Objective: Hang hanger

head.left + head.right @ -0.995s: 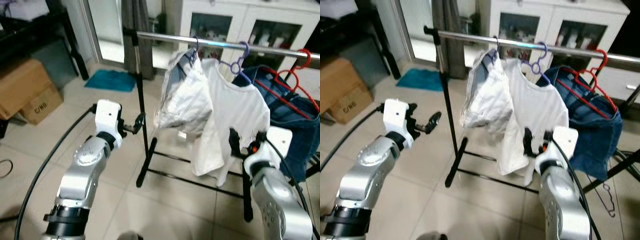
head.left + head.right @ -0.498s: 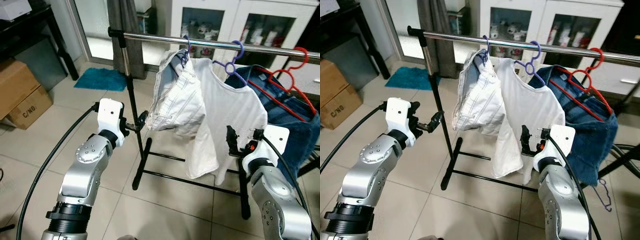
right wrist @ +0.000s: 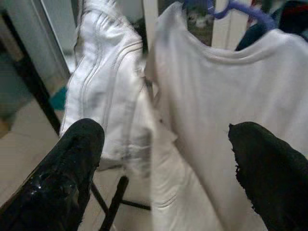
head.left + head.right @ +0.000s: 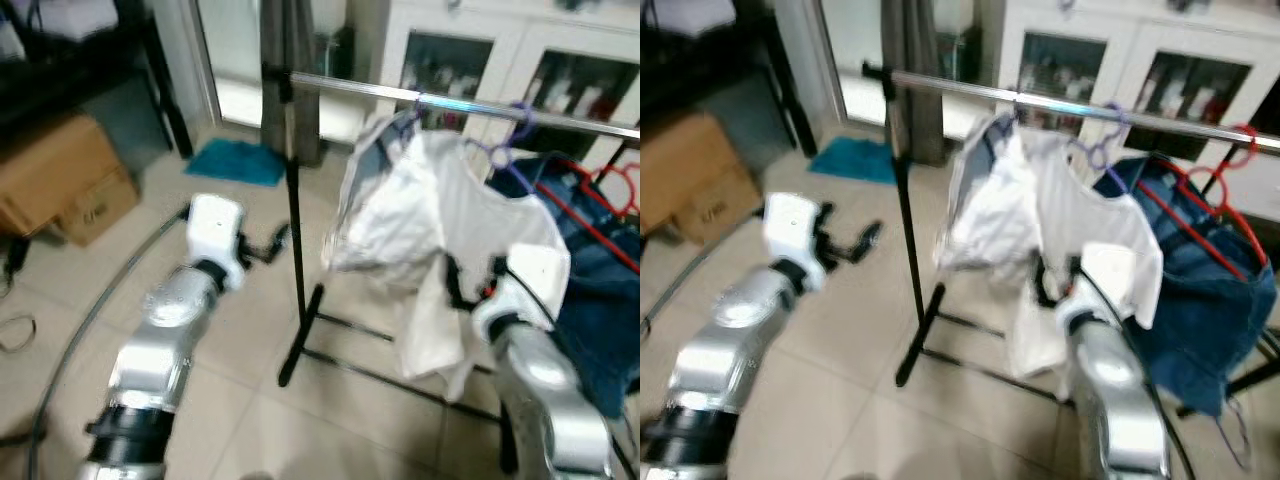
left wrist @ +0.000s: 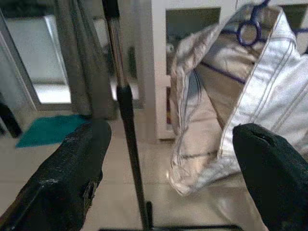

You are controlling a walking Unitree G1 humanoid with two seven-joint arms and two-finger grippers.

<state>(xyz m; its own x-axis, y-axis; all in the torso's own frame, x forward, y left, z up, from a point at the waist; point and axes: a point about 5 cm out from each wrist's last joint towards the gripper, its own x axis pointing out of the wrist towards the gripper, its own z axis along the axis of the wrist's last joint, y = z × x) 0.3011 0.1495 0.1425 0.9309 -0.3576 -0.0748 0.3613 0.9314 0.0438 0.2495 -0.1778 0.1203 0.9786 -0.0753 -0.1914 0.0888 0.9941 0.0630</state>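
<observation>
A silver rail (image 4: 450, 103) on a black stand (image 4: 296, 210) carries three hung garments. A white jacket (image 4: 385, 205) hangs on a purple hanger (image 5: 250, 32), a white T-shirt (image 3: 216, 110) on a purple hanger (image 4: 508, 135), and blue denim (image 4: 600, 300) on a red hanger (image 4: 612, 178). My left gripper (image 4: 275, 243) is open and empty, just left of the stand's post (image 5: 127, 120). My right gripper (image 4: 472, 280) is open and empty too, right in front of the T-shirt's lower half.
Cardboard boxes (image 4: 65, 185) and dark furniture stand at the left. A teal mat (image 4: 238, 160) and a grey curtain (image 4: 290, 60) lie behind the stand, and a white glass-door cabinet (image 4: 470, 55) is behind the rail. Cables (image 4: 20, 330) trail on the tiled floor.
The whole picture has shifted and blurred, so the camera has moved. Both grippers stay open and empty near the rack, and the garments hang as before.
</observation>
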